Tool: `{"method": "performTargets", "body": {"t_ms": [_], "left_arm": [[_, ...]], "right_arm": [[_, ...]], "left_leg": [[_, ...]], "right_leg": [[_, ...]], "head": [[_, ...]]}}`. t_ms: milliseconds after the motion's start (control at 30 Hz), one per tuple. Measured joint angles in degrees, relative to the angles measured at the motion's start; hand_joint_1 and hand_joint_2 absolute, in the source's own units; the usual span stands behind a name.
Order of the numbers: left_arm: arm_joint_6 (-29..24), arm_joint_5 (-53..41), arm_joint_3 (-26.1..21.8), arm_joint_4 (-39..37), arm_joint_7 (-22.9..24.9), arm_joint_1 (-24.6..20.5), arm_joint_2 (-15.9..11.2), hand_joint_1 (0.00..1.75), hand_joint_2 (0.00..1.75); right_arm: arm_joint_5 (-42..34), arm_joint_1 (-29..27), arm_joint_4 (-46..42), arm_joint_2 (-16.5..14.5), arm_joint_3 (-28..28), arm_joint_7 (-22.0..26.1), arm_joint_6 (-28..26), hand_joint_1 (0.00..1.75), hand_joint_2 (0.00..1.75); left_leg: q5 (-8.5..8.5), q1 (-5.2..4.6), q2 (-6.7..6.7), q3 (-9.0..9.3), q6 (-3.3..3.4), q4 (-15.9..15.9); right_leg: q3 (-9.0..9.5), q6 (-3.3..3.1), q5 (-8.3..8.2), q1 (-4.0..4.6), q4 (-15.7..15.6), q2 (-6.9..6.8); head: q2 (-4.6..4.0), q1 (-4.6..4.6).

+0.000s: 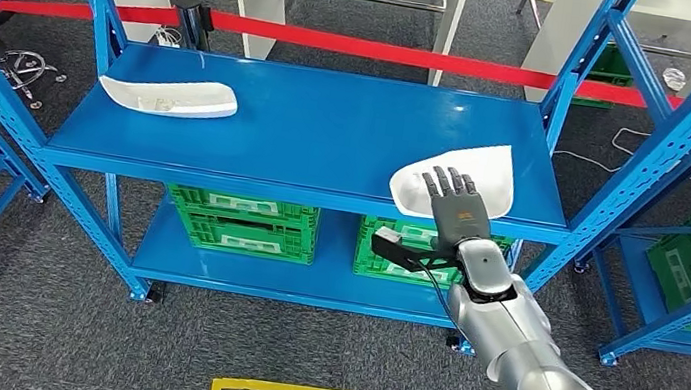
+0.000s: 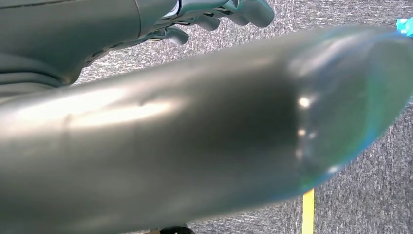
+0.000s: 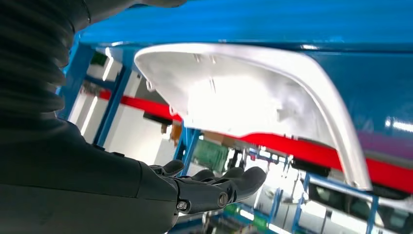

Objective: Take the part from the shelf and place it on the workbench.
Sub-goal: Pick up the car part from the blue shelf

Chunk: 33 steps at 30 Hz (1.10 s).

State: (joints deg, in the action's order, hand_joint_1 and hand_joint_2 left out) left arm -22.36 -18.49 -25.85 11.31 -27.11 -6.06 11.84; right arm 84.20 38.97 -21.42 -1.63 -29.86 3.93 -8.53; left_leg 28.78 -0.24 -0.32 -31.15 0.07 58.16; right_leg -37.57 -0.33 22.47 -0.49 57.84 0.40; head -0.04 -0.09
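The right hand (image 1: 454, 205) is hovering open over the white part (image 1: 485, 173), holding nothing. The part is lying at the shelf (image 1: 329, 132) edge. The left hand (image 2: 219, 14) is hanging with fingers curled.

White part (image 3: 253, 97) beside open hand (image 3: 214, 183)

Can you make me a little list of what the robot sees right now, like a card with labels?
Place: blue shelf on grey carpet
Near part: white part at the shelf's front right edge
Far part: second white part at the shelf's back left
Right robot hand: open, fingers spread, reaching at the near part, not gripping it
Left robot hand: fingers curled, holding nothing
Below: green crates
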Motion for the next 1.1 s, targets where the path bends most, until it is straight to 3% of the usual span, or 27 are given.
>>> {"method": "performTargets", "body": {"t_ms": [300, 500, 667, 733, 800, 867, 900, 967, 1033, 1100], "left_arm": [[0.70, 0.00, -0.01, -0.01, -0.34, 0.10, 0.01, 0.00, 0.00], [1.28, -0.19, -0.01, -0.01, -0.40, 0.08, -0.04, 0.00, 0.00], [1.13, -0.28, -0.01, 0.00, -0.20, 0.04, -0.04, 0.00, 0.00], [0.94, -0.30, -0.01, 0.01, -0.12, 0.02, -0.02, 0.00, 0.00], [0.76, -0.33, -0.01, 0.01, -0.07, 0.05, -0.01, 0.00, 0.00], [0.66, -0.35, -0.01, -0.01, -0.04, 0.17, 0.00, 0.00, 0.00], [0.61, -0.36, -0.01, -0.01, 0.00, 0.21, 0.01, 0.00, 0.00], [0.31, -0.38, -0.01, -0.01, 0.22, 0.22, 0.04, 0.00, 0.00], [-0.47, -0.35, -0.03, 0.01, 0.68, 0.12, 0.06, 0.00, 0.00], [-1.62, -0.33, -0.05, 0.01, 1.15, 0.11, 0.07, 0.00, 0.00]], "right_arm": [[0.01, -0.65, 0.01, 0.69, -2.36, 0.39, -3.67, 0.00, 1.75], [-1.23, -1.11, 0.24, 0.91, -2.36, 1.88, -4.19, 0.00, 1.75], [-1.65, -1.28, 0.32, 0.92, -2.36, 2.43, -4.09, 0.00, 1.75], [-1.77, -1.28, 0.33, 0.92, -2.36, 2.58, -4.06, 0.00, 1.75], [-1.85, -1.43, 0.41, 0.91, -2.36, 2.55, -4.03, 0.00, 1.75], [-1.87, -1.79, 0.53, 0.92, -2.36, 2.49, -4.01, 0.00, 1.75], [-1.92, -1.92, 0.57, 0.93, -2.36, 2.55, -4.00, 0.00, 1.75], [-2.18, -1.98, 0.59, 0.93, -2.36, 2.90, -3.99, 0.00, 1.75], [-2.73, -1.96, 0.61, 0.92, -2.36, 3.70, -4.00, 0.00, 1.75], [-4.21, -2.16, 0.65, 0.91, -2.11, 5.27, -3.88, 0.00, 1.75]], "left_leg": [[-0.01, 0.00, -0.03, -0.03, -0.01, 0.00], [0.06, -0.33, -0.02, -0.62, 0.19, 0.22], [-0.43, -0.25, 0.06, -0.42, 1.52, -0.42], [-0.82, -0.02, 0.18, -0.08, 2.00, -0.63], [-0.96, -0.03, 0.22, -0.27, 2.12, -0.55], [-0.92, -0.04, 0.22, -0.42, 2.01, -0.41], [-0.84, 0.01, 0.21, -0.42, 1.86, -0.28], [-0.51, 0.18, 0.20, -0.34, 1.26, 0.15], [-0.19, 0.22, 0.19, -0.51, 0.46, 0.61], [0.07, 0.10, 0.17, -0.81, -0.27, 0.85]], "right_leg": [[-0.02, 0.00, 0.00, -0.01, 0.00, 0.00], [-0.04, 0.44, -0.23, -0.41, -0.11, -0.02], [-0.33, 1.47, -0.81, -0.52, 0.84, -0.05], [-2.00, 1.52, 1.90, -0.52, 4.25, -0.10], [-5.13, 1.58, 6.08, -0.50, 11.57, -0.11], [-7.08, 1.65, 8.08, -0.56, 16.52, -0.14], [-6.47, 1.66, 7.54, -0.61, 15.75, -0.15], [-2.58, 1.60, 4.52, -0.73, 8.61, -0.21], [0.22, 1.19, 3.18, -0.53, 2.70, -0.24], [0.52, 0.53, 3.14, -0.30, 1.72, -0.21]], "head": [[0.00, 0.01], [0.00, 0.00], [0.00, 0.03], [0.00, 0.18], [0.00, 0.29], [0.00, 0.30], [0.00, 0.30], [0.00, 0.31], [0.00, 0.31], [0.00, 0.29]]}}
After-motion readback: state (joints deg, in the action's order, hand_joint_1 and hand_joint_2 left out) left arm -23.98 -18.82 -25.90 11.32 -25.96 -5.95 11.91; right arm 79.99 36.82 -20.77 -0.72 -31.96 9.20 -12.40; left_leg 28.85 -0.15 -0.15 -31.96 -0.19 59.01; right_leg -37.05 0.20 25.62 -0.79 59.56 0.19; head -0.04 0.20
